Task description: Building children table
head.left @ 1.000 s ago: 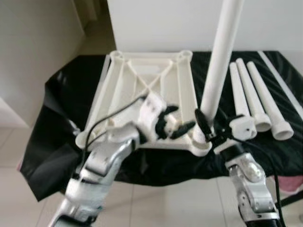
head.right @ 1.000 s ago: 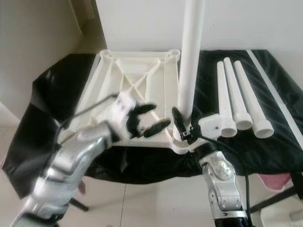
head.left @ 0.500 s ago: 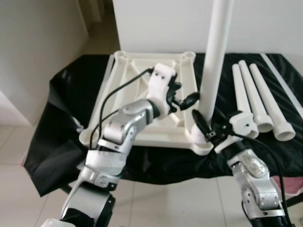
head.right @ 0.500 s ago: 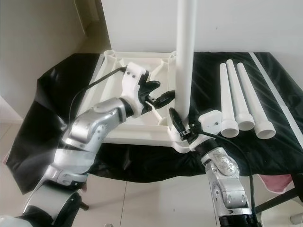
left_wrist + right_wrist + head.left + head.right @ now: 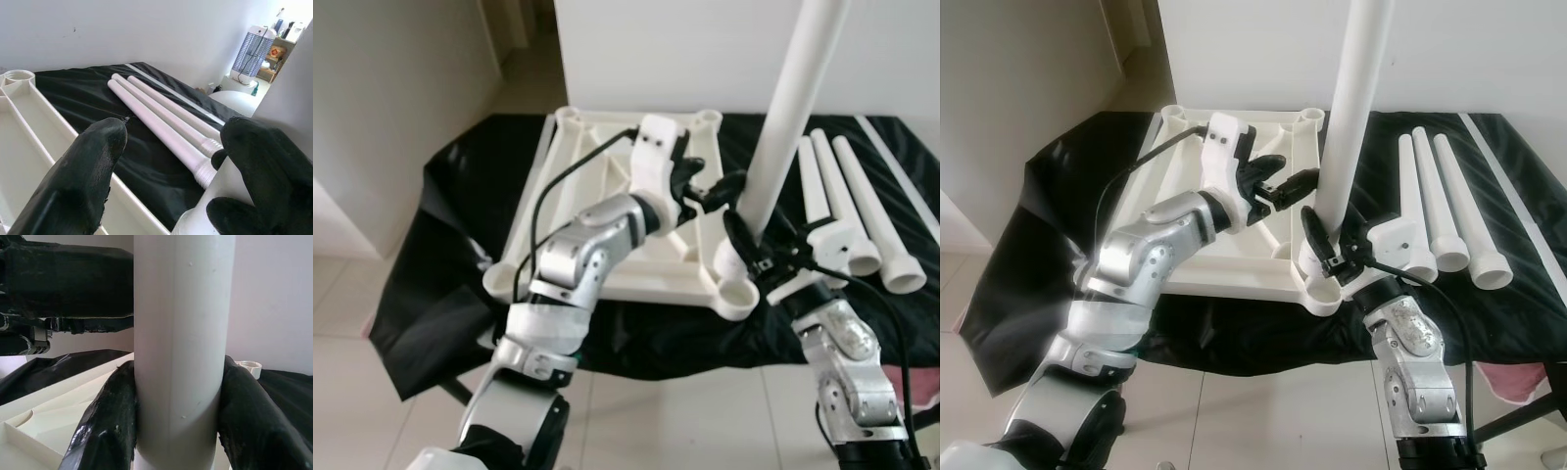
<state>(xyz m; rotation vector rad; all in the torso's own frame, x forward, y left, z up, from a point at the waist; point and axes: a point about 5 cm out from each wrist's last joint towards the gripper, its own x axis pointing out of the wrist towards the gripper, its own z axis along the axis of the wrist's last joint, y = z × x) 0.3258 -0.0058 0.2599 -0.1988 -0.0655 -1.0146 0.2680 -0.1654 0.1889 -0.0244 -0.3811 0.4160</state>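
Note:
The white tabletop [image 5: 607, 211] lies upside down on a black cloth. My right gripper [image 5: 754, 245] is shut on a long white leg [image 5: 790, 108], low on its shaft, with a finger [image 5: 105, 426] on either side. The leg leans with its top to the right. Its lower end sits at the near-right corner socket [image 5: 741, 292]; I cannot tell whether it is seated. My left gripper [image 5: 710, 186] hovers open over the tabletop's underside, just left of the leg, with nothing between its fingers [image 5: 98, 147]. Three more legs [image 5: 842, 196] lie side by side on the cloth to the right.
The black cloth [image 5: 450, 196] drapes over a low stand and hangs past its edges. A white wall [image 5: 705, 49] stands close behind. A thin white strip [image 5: 901, 166] lies at the cloth's far right. Tiled floor [image 5: 372, 392] lies in front.
The left gripper has risen a little and shifted slightly, staying near the leg. The leg, upright half a second ago, now tilts with its top to the right.

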